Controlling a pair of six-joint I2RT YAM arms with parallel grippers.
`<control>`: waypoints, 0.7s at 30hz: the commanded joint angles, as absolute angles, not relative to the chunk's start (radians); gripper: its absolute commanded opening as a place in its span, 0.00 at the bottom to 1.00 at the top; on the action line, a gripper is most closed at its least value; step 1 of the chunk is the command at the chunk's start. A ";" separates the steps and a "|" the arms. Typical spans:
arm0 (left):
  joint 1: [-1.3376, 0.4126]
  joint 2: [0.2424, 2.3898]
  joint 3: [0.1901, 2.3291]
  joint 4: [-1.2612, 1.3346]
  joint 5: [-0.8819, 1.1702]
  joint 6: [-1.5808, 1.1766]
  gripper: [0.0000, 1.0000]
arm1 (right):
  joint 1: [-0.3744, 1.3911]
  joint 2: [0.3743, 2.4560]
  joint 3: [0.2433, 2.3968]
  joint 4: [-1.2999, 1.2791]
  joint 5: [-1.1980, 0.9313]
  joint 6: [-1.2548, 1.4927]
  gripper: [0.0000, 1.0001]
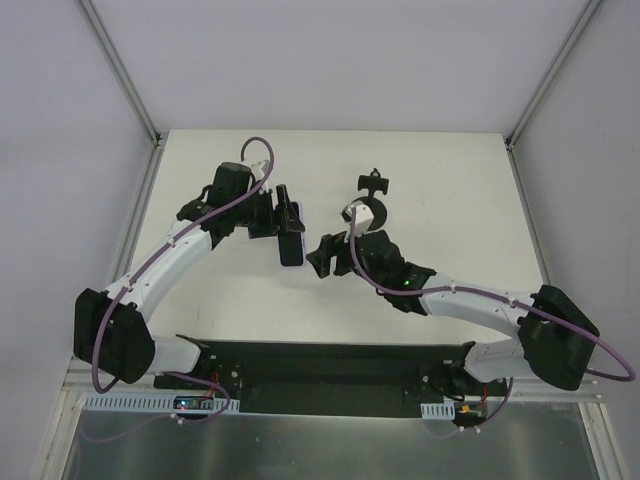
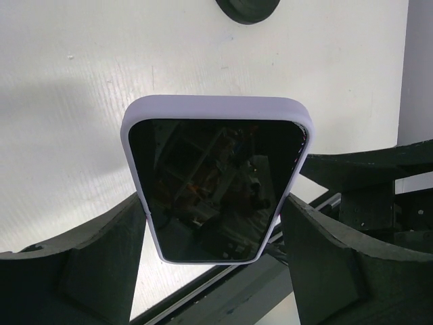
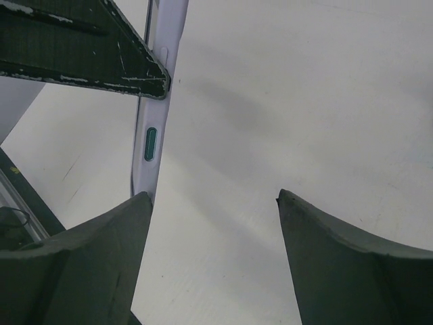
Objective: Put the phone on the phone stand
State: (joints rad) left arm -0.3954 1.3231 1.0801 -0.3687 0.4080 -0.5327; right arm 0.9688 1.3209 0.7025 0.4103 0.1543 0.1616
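Top external view: left gripper (image 1: 278, 215) is clenched on the phone (image 1: 291, 245), carrying it over the middle of the table (image 1: 450, 200), to the left of the phone stand (image 1: 373, 205) and apart from it. Left wrist view: phone (image 2: 215, 186) sits between the two fingers (image 2: 101, 264), pinched across its long edges near one end, dark screen facing the camera and lavender rim all round. That grip leaves most of the body free, presumably so the free part can be taken by the right gripper. The stand's round base (image 2: 247, 8) shows at the top edge, so the phone already points toward its target. Right gripper (image 1: 322, 258) hangs just right of the phone, near side of the stand, jaws spread and empty. Right wrist view: right gripper (image 3: 213, 223) is open, with the phone's thin edge (image 3: 159, 101) and side button running up just past one finger. Judgement: it is moving in to take the phone from the left gripper. Stand is upright, clamp on the far side, nothing in it. Placement not yet done.
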 commanded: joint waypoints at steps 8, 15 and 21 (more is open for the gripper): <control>-0.402 1.292 1.006 -0.244 0.476 -0.577 0.00 | 0.979 1.292 0.690 0.523 0.215 0.183 0.76; -0.402 1.287 0.999 -0.236 0.479 -0.572 0.00 | 0.992 1.363 0.777 0.502 0.017 0.137 0.94; -0.402 1.263 1.000 -0.229 0.495 -0.552 0.00 | 1.005 1.450 0.854 0.467 0.092 0.146 0.84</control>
State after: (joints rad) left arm -0.3939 1.3216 0.9829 -0.2996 0.4469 -0.5545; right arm 0.9989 1.4155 0.7815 0.4656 0.0711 0.1467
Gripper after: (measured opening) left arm 0.706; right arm 0.875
